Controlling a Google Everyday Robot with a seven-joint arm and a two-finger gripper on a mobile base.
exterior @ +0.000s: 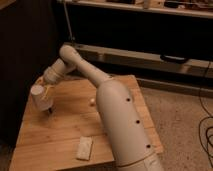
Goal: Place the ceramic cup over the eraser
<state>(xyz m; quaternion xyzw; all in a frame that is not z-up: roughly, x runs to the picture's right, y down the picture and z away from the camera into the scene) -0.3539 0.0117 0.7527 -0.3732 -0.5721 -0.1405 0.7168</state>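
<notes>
The claw [45, 95] hangs over the left part of the wooden bench [60, 131], at the end of the pale arm [116, 117] that rises from the lower right, bends at an elbow near the back edge and comes down again toward the front left. It is closed around the ceramic cup [38, 97], which leans a little with its upper rim toward the left. Just under the cup's lower right edge a small dark block, the eraser [49, 111], shows on the bench (whether cup and eraser touch cannot be told). A tiny white ball [92, 101] lies near the middle of the bench, close beside the arm, well apart from the cup. A pale flat slab [84, 148] lies near the front edge.
</notes>
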